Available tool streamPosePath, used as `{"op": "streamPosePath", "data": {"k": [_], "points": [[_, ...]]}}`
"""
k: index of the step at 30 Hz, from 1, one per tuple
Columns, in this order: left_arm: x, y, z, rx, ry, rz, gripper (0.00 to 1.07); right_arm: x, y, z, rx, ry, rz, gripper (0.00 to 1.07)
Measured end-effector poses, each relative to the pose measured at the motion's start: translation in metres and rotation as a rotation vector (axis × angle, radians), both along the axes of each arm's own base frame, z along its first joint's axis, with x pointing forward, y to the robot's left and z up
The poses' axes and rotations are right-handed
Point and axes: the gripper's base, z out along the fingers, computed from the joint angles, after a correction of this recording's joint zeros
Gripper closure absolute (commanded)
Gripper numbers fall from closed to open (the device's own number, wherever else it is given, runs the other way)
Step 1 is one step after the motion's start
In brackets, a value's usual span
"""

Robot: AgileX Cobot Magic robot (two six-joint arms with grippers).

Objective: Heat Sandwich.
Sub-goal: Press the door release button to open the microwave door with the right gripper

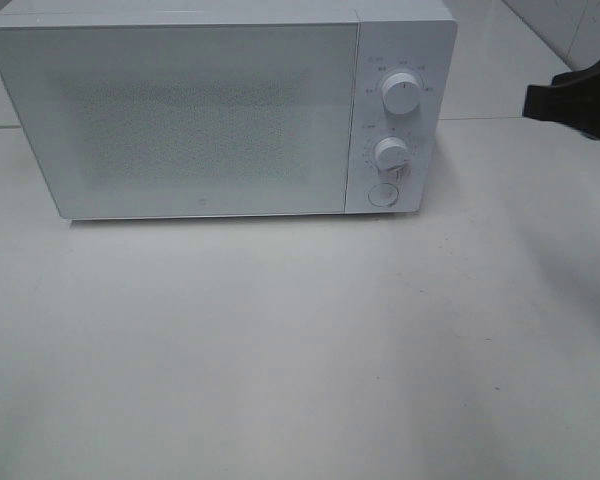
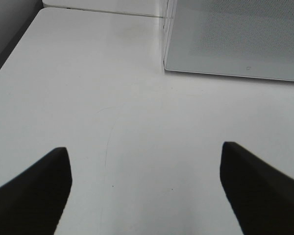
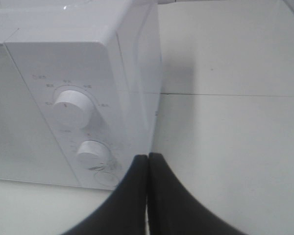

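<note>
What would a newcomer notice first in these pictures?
A white microwave, door closed, stands at the back of the white table, with two knobs on its control panel. The right gripper is shut near that panel; the left gripper hangs open over the table.

Bright, diffuse light from above flattens the white matte worktop and the white box-shaped microwave into nearly one pale tone, with low contrast and slight haze. Soft grey shadow hugs the microwave's base and spreads beside its knob end. The black left claw and black right claw show as featureless, soft-edged silhouettes, out of focus
</note>
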Motion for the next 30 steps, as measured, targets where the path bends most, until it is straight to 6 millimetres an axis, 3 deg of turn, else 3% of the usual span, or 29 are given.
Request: {"op": "streamPosePath", "data": {"k": [3,7,13,21,30], "points": [[0.000,0.000,0.000,0.000,0.000,0.000,0.30,0.004,0.008,-0.006,0.054,0.011,0.006,1.07],[0.000,0.000,0.000,0.000,0.000,0.000,0.30,0.016,0.033,-0.025,0.258,0.019,0.006,1.07],[0.000,0.000,0.000,0.000,0.000,0.000,0.30,0.014,0.052,-0.051,0.431,0.030,0.002,1.07],[0.000,0.000,0.000,0.000,0.000,0.000,0.30,0.017,0.073,-0.099,0.706,0.107,-0.171,1.07],[0.000,0.000,0.000,0.000,0.000,0.000,0.30,0.036,0.101,-0.130,0.912,0.184,-0.288,1.07]]}}
